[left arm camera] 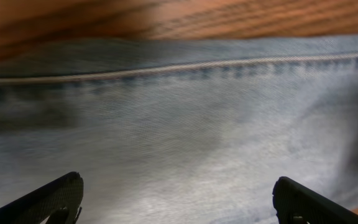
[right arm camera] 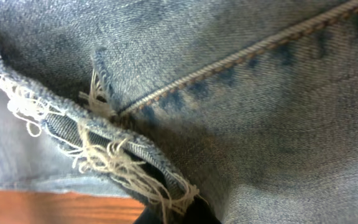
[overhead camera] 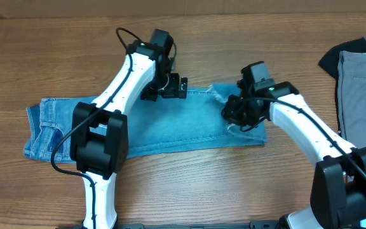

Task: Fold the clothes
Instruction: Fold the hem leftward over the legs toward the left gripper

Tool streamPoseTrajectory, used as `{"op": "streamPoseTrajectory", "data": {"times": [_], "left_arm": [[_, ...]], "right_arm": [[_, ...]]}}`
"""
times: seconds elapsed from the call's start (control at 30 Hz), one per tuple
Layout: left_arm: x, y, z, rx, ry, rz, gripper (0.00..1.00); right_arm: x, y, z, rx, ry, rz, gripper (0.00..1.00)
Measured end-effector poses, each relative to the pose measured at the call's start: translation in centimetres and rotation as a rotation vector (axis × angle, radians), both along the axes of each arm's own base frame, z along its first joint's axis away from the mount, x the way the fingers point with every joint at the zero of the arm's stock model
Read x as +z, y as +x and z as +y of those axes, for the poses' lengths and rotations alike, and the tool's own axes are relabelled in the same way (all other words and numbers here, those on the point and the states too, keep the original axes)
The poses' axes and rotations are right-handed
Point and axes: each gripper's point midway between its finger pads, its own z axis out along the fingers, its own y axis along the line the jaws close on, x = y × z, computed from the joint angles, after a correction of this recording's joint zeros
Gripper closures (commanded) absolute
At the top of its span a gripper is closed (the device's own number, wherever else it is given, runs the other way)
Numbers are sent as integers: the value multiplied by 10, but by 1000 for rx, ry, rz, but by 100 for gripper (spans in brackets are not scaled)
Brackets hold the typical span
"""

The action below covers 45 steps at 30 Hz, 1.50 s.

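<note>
Frayed jeans hem [right arm camera: 107, 155] in closed right pincer [overhead camera: 234, 116]; left pincer [left arm camera: 179, 202] gaping above.

Open table [overhead camera: 234, 184] in front of jeans [overhead camera: 170, 130]; grey trousers [overhead camera: 361, 89], black garment [overhead camera: 330, 60] block far right.

jeans [overhead camera: 170, 130] flat on table [overhead camera: 43, 38], trousers [overhead camera: 364, 89] far right, overlapping another garment [overhead camera: 335, 57]

One jeans [overhead camera: 189, 130], one trousers [overhead camera: 364, 89] (grey)
</note>
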Motion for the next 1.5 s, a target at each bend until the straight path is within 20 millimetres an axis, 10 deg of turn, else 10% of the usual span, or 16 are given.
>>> {"op": "streamPoseTrajectory", "data": {"times": [0.27,0.43,0.67,0.83,1.2,1.5], "left_arm": [[0,3,7,32,2,2,0],[0,3,7,32,2,3,0],[0,3,7,32,2,2,0],[0,3,7,35,2,3,0],[0,3,7,35,2,2,0],[0,3,7,35,2,2,0]], "right_arm": [[-8,-17,32,53,39,14,91],[-14,-19,35,37,50,20,38],[-15,-16,32,22,38,16,19],[-10,-15,-4,-18,-27,70,7],[18,33,-148,-241,-170,-12,0],[2,22,-139,-72,-24,-42,0]]}}
